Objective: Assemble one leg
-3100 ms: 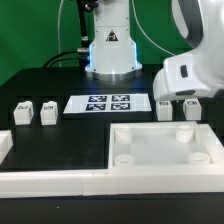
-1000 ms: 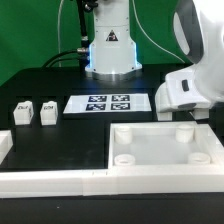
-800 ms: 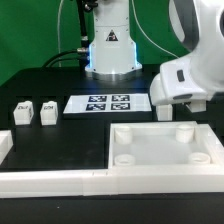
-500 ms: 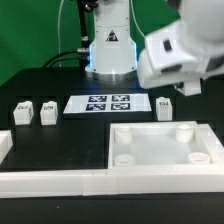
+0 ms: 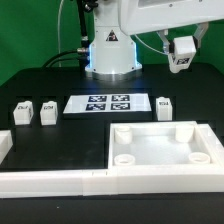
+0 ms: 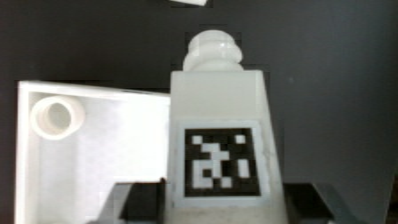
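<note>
Gripper (image 5: pixel 183 48) aloft at the exterior view's upper right, high above the black table (image 5: pixel 60 85), jaws partly closed and clamped on the two sides of a white leg (image 5: pixel 181 60). Most of the white arm (image 5: pixel 150 14) cut off by the frame's upper edge. In the wrist view, dark fingers (image 6: pixel 128 203) on either side of the held block, ends lost past the picture's edge; square black-and-white tag (image 6: pixel 222 156) turned squarely to the camera; rounded stud (image 6: pixel 214 48) at the far end, blurred, any thread on it impossible to make out. Beyond it, out of focus, a corner of the large white tray (image 6: pixel 107 150) with one round socket (image 6: pixel 59 118). Small white scrap (image 6: pixel 192 3) at the rim of that picture, too cropped to identify. Down on the table, third leg (image 5: pixel 165 105) upright just beside the marker board (image 5: pixel 108 103) on the exterior view's right, apart from it; two more legs (image 5: pixel 34 111) side by side near the exterior view's left edge, tags too small to read. Tray set in front of the marker board, right side clipped by the frame. Low white rail (image 5: pixel 50 172) along the near edge. Robot base (image 5: pixel 110 50) at the back, centre.
</note>
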Action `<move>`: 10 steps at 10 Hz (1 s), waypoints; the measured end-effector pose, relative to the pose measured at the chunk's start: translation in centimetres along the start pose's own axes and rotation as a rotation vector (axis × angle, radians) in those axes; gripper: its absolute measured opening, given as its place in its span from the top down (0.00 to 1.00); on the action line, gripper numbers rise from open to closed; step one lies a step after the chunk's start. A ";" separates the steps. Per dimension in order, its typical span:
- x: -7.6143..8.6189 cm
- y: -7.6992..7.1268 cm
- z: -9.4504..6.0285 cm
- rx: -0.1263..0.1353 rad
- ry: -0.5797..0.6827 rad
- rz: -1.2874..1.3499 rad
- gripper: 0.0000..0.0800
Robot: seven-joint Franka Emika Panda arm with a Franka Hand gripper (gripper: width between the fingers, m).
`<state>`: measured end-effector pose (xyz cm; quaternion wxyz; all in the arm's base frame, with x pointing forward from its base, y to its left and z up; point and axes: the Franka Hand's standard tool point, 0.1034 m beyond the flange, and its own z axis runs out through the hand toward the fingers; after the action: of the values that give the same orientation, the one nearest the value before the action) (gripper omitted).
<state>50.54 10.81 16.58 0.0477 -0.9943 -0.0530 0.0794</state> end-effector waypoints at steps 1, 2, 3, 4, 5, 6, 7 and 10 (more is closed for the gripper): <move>0.8 0.1 -0.3 -0.008 0.129 -0.001 0.64; 1.1 0.4 -0.3 -0.016 0.239 -0.005 0.64; 2.8 1.6 -0.7 -0.028 0.355 -0.031 0.64; 5.1 3.4 -1.9 -0.046 0.461 -0.057 0.64; 6.6 4.8 -2.8 -0.067 0.567 -0.085 0.64; 7.6 5.8 -3.2 -0.081 0.631 -0.096 0.64; 8.6 6.6 -3.5 -0.097 0.715 -0.096 0.64; 8.0 7.8 -1.2 -0.127 0.831 -0.088 0.64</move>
<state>59.38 3.87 15.72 0.0070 -0.9395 -0.0766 -0.3338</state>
